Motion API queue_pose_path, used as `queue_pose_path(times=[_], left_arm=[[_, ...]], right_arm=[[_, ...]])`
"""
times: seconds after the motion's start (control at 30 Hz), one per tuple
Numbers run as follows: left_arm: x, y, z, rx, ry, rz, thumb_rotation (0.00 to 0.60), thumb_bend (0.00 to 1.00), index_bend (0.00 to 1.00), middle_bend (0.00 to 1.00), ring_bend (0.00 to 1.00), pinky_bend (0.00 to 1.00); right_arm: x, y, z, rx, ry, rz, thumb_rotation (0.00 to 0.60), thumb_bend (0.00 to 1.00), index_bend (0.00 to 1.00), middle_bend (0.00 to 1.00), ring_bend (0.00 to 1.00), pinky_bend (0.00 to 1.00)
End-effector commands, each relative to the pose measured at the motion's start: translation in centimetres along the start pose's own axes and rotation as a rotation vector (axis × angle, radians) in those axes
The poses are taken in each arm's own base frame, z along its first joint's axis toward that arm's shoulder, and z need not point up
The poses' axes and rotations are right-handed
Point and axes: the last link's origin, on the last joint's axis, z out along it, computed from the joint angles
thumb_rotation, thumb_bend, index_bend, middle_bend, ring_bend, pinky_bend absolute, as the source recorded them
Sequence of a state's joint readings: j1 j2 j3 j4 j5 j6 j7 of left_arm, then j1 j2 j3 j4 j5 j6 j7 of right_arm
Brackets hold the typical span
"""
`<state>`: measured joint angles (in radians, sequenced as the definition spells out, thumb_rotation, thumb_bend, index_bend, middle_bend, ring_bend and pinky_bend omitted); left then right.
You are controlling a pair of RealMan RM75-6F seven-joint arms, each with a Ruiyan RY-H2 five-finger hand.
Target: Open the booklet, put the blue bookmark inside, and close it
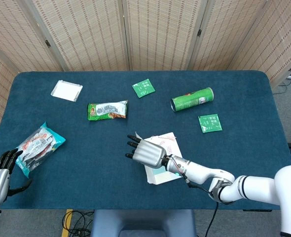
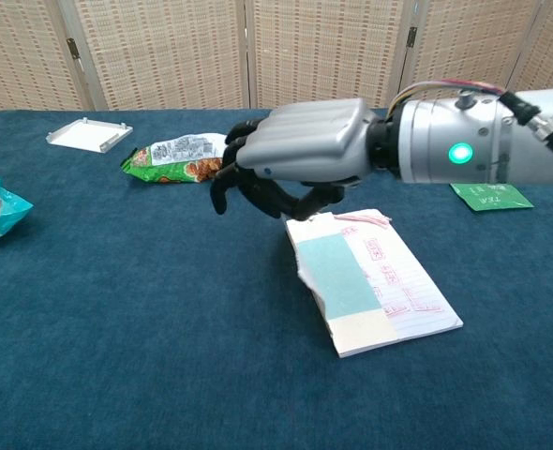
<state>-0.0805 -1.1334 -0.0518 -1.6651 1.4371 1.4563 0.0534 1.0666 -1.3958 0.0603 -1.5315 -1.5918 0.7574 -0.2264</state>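
**A:** Two steps are looking done to me. The booklet (image 2: pixel 375 281) is open on the tabletop (image 2: pixel 117 328) with its left side lifted, being folded shut, and the blue bookmark (image 2: pixel 340 277) is resting flat on its exposed page.

**B:** Agreed, so closing is what's remaining. Is the right hand (image 2: pixel 300 155) holding anything?

**A:** Nothing that I can make out. It is hovering above the booklet's far edge with its dark fingers (image 2: pixel 244 187) curled downward and slightly apart. Whether a fingertip is catching a sheet there, I cannot tell.

**B:** And the left hand (image 1: pixel 0 170)?

**A:** It is sitting at the near left corner, well apart from the booklet, fingers loosely spread and gripping nothing, just beside a light-blue snack bag (image 1: pixel 37 145).

**A:** As for containers, a green cylindrical can (image 1: pixel 192 99) is lying on its side with its lid on, so its contents are hidden. A shallow white tray (image 1: pixel 66 90) is sitting at the far left, showing nothing inside. A green snack packet (image 1: pixel 107 109) and two green sachets (image 1: pixel 143 88) are looking sealed.
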Motion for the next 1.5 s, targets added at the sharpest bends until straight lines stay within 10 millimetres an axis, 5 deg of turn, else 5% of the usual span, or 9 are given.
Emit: queue_pose_path(times=[0.03, 0.33, 0.67, 0.87, 1.03, 1.23, 1.4, 1.5], left_arm=[[0.0, 0.2, 0.1, -0.006, 0.0, -0.001, 0.6, 0.24, 0.15, 0.11, 0.09, 0.16], [0.2, 0.5, 0.2, -0.019, 0.002, 0.003, 0.6, 0.24, 0.15, 0.11, 0.09, 0.16], [0.4, 0.9, -0.1, -0.021, 0.004, 0.006, 0.6, 0.24, 0.15, 0.11, 0.09, 0.16], [0.4, 1.1, 0.1, -0.027, 0.004, 0.007, 0.6, 0.24, 0.15, 0.11, 0.09, 0.16], [0.4, 1.3, 0.4, -0.034, 0.007, 0.003, 0.6, 0.24, 0.15, 0.11, 0.09, 0.16], [0.2, 1.6, 1.0, -0.047, 0.002, 0.002, 0.6, 0.24, 0.15, 0.11, 0.09, 0.16], [0.1, 2.1, 1.6, -0.063, 0.005, 0.004, 0.6, 0.24, 0.15, 0.11, 0.09, 0.16], [0.0, 2.5, 1.9, -0.073, 0.005, 0.007, 0.6, 0.24, 0.15, 0.11, 0.09, 0.16]], right_arm=[[-0.2, 1.2, -2.0, -0.055, -0.029, 0.005, 0.6, 0.95, 0.29, 0.55, 0.16, 0.0], [-2.8, 3.0, -5.3, -0.145, -0.128, 0.024, 0.6, 0.94, 0.29, 0.55, 0.16, 0.0], [-7.2, 3.1, -5.8, -0.18, -0.192, 0.078, 0.6, 0.92, 0.29, 0.53, 0.16, 0.0], [-6.5, 4.0, -7.0, -0.227, -0.118, 0.105, 0.6, 0.91, 0.29, 0.51, 0.16, 0.0], [-6.0, 5.3, -10.0, -0.306, -0.061, 0.107, 0.6, 0.86, 0.29, 0.46, 0.16, 0.0], [-5.6, 6.4, -15.4, -0.479, 0.02, 0.125, 0.6, 0.61, 0.27, 0.34, 0.15, 0.0], [-5.7, 6.4, -19.8, -0.634, 0.071, 0.148, 0.6, 0.32, 0.13, 0.21, 0.11, 0.0], [-6.0, 6.0, -22.6, -0.731, 0.086, 0.164, 0.6, 0.24, 0.03, 0.1, 0.05, 0.0]])
